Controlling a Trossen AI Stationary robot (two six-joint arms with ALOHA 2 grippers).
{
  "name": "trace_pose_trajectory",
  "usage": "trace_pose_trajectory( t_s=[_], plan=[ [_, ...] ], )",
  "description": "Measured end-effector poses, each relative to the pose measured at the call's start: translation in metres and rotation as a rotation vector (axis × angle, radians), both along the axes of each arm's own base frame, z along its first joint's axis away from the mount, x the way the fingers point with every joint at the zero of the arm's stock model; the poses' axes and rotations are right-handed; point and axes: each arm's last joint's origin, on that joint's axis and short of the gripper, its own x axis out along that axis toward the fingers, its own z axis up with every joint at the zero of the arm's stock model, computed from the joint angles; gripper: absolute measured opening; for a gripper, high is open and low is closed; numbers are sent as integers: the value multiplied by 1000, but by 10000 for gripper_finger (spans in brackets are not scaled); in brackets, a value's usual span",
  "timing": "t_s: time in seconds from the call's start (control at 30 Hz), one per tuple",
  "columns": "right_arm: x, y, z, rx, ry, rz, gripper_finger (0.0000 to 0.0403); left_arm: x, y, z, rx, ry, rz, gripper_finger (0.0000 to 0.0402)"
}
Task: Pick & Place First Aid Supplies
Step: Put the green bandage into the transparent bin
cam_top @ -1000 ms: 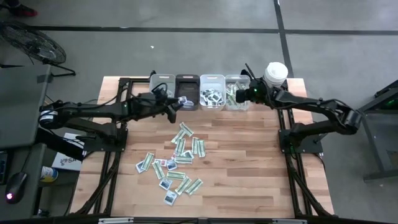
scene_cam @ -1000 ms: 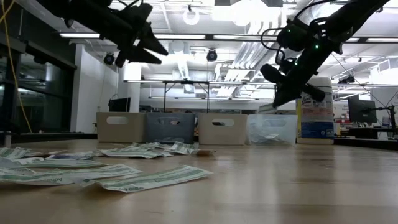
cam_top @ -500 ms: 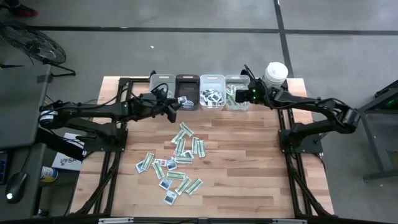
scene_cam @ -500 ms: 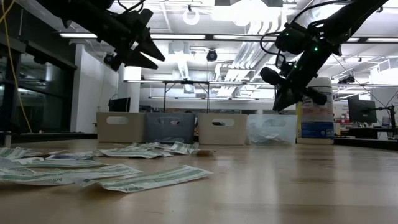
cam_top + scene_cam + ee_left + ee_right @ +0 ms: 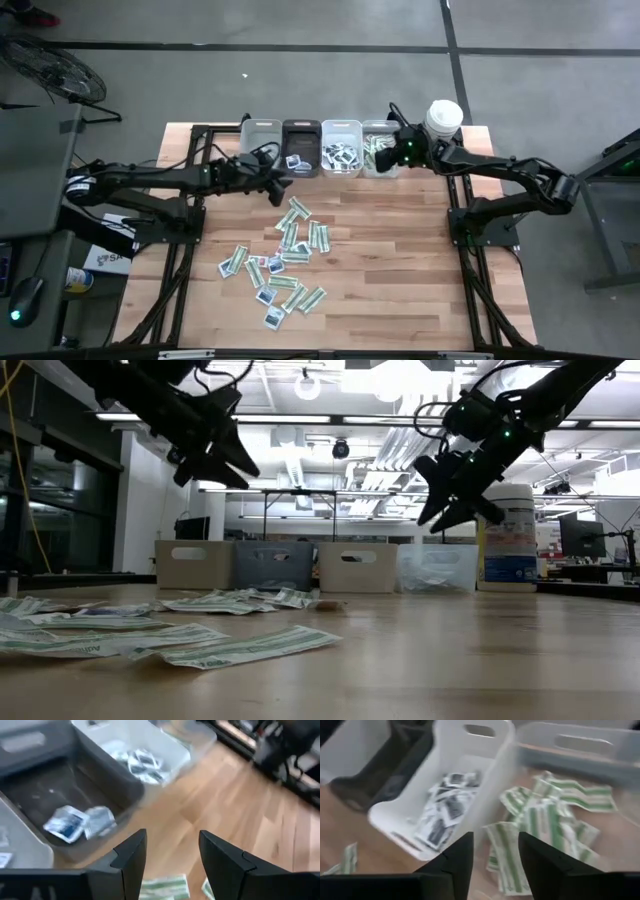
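The row of four bins at the table's far edge serves as the landmark. Just in front of its dark bin [image 5: 301,134], the left gripper [image 5: 281,182] hangs above the wooden table [image 5: 420,270] with its fingers [image 5: 131,855] spread apart — nothing sits between them and they touch nothing. In its wrist view the dark bin lies just ahead, with a couple of white-and-blue packets [image 5: 80,822] on its floor.

On the table in front of the bins, nearer the middle, the loose first aid supplies [image 5: 285,262] lie scattered: narrow green-and-white strips mixed with squarish white packets carrying dark-blue marks. Further along the row, the white bin [image 5: 341,148] holds a heap of the squarish packets [image 5: 442,815].

At the row's right end, the right gripper [image 5: 391,152] hovers over the clear bin [image 5: 378,130], its fingers [image 5: 540,855] parted and empty — in the low view they stand open like a fork, just above the bin's rim. Below them the clear bin holds a pile of green-and-white strips [image 5: 555,815]. A tall white canister [image 5: 443,118] stands just beside the clear bin.
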Motion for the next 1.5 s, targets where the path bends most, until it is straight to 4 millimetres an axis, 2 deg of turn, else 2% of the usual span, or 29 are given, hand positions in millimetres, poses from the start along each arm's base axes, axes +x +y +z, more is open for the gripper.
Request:
trace_pose_trajectory(
  t_s=[0.37, 0.8, 0.97, 1.13, 1.5],
  plan=[
    [4, 3, 14, -123, -61, 272, 166, 25, 2, -45, -123, 164, -57, 179],
    [-12, 16, 62, -363, -233, 300, 159, 40, 6, -93, -110, 377, -79, 179],
    [-20, 21, 76, -437, -277, 306, 156, 50, 9, -96, 7, 433, -131, 179],
    [-25, 25, 82, -465, -292, 306, 156, 58, 11, -100, 68, 479, -177, 179],
    [-25, 25, 82, -470, -289, 319, 150, 60, 11, -120, 17, 550, -189, 179]
  ],
)
